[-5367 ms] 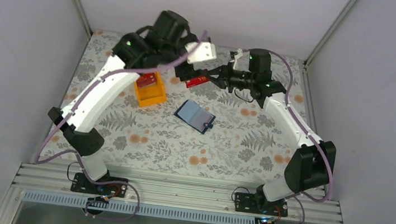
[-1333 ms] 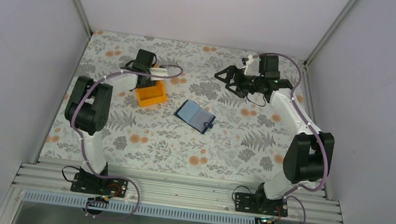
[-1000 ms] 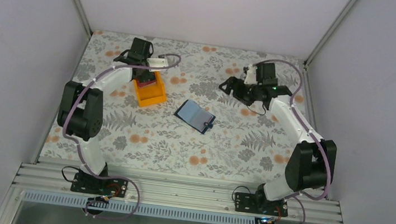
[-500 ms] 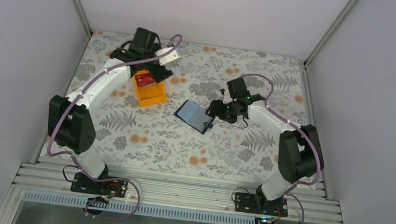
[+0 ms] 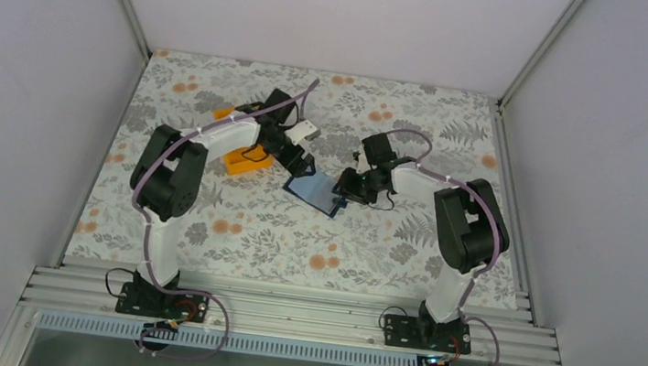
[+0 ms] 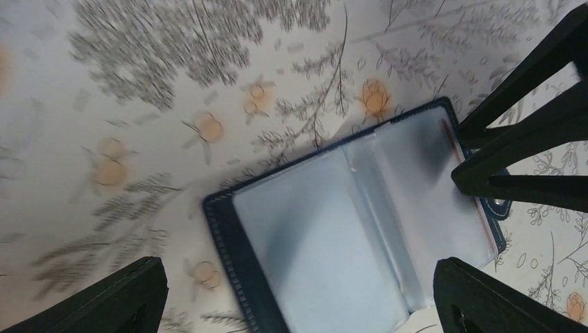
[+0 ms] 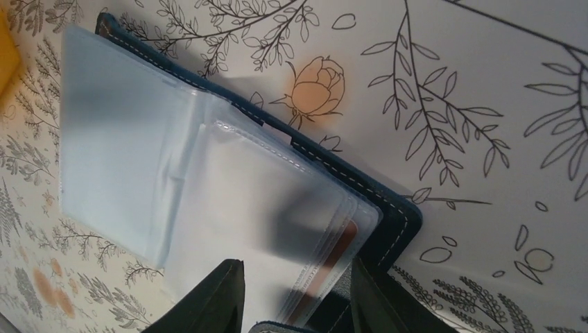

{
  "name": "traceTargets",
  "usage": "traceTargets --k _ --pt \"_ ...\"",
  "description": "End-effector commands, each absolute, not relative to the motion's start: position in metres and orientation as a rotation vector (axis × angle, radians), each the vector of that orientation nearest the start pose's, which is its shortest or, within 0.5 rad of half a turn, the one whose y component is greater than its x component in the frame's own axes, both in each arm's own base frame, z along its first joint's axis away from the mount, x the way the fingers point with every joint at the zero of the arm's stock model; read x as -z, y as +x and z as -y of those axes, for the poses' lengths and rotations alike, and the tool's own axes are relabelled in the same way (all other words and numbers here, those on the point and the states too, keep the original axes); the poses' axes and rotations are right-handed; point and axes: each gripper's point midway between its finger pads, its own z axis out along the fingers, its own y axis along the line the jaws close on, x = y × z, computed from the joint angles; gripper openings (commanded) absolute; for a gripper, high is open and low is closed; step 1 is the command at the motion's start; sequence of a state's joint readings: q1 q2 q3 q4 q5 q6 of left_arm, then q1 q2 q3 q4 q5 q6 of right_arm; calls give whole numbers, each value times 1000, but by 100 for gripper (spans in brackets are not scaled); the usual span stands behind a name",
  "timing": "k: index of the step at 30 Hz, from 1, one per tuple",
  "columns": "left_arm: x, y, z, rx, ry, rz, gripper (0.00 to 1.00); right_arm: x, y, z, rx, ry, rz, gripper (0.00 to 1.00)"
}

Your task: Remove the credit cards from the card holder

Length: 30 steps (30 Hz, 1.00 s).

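**A:** Wallet (image 5: 318, 189) position?
**B:** Middle of the table (image 5: 232, 228), open flat, clear sleeves facing up. The orange tray (image 5: 238, 160) sits just to its left, partly under the left arm (image 5: 216, 127).

**A:** Left gripper (image 6: 297, 277)?
**B:** Jaws spread wide, gripping nothing. It hangs over the wallet's far-left corner. In its wrist view the open wallet lies between the two fingers (image 6: 118, 298). The view is blurred, and the wallet touches neither finger as far as I can see.

**A:** Right gripper (image 7: 298, 288)?
**B:** Low and close at the wallet's right edge. Jaws partway apart, with a clear gap between them. One finger sits each side of the outer corner of the sleeve stack. Can't tell whether the pads touch the plastic.

**A:** Card?
**B:** One reddish card (image 7: 334, 258) inside a frosted sleeve, near the stitched blue border. Its visible end lies right at the gap between the right fingers, just ahead of the tips. Only a strip shows through, markings unreadable.

**A:** Grippers touching each other?
**B:** No. Close together, on opposite sides of the wallet, but apart.
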<state>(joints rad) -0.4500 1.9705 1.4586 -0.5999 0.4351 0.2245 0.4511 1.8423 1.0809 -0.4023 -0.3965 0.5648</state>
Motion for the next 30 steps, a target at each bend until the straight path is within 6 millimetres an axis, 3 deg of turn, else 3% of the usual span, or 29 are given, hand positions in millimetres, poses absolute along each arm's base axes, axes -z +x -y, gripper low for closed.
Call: traceTargets --k 1,5,8,12,19,23,28,30 --pt "-52 378 280 770 913 -2584 95 -17 337 -231 -792 81 -2871 40" --pt "-31 368 279 790 899 -2646 95 -16 347 -218 -784 118 -2855 40" --pt "-22 356 285 850 908 -2670 95 -17 352 -220 -837 85 -2840 40" --pt "-24 341 302 1035 909 -2666 90 -16 350 -242 -1022 20 -2865 30" --pt "-37 340 319 1217 881 -2639 70 -34 343 -251 -1130 -6 -2808 28" --pt "-44 344 322 1247 889 -2619 49 -48 339 -258 -1212 -37 -2772 26" --pt "-51 342 321 1273 916 -2591 3 -76 345 -262 -1260 -106 -2698 26" --pt "-64 345 320 1281 933 -2555 2 -91 349 -256 -1265 -137 -2658 27"
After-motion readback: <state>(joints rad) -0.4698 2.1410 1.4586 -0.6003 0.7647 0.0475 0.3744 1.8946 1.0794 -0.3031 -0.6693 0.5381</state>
